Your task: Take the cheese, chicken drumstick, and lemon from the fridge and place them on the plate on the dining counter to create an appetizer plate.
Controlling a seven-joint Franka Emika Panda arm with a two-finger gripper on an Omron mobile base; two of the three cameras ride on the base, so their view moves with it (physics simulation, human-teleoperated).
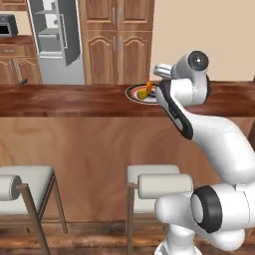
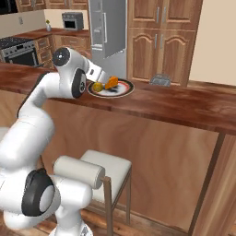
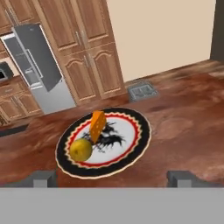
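The plate (image 3: 141, 141), round with a dark rim and a light centre, lies on the glossy reddish-brown dining counter (image 3: 188, 127). On it stand the orange cheese (image 3: 98, 124) wedge and, beside it, the yellow lemon (image 3: 81, 149). The base views show them too: plate (image 1: 130, 93) (image 2: 125, 89), cheese (image 2: 111, 82), lemon (image 1: 143, 93) (image 2: 97, 86). My gripper (image 3: 113, 178) hovers just short of the plate's near rim, open, with nothing between its fingers. The grey fridge (image 1: 55, 40) (image 3: 39, 70) stands far behind with its door open. The chicken drumstick is out of view.
Two padded stools (image 1: 152, 179) (image 1: 25, 182) stand against the counter's panel side below me. Brown wooden cupboards (image 1: 117, 45) line the back wall. A flat grey box (image 3: 142, 91) lies beyond the plate. A stove (image 2: 18, 53) is at the far left.
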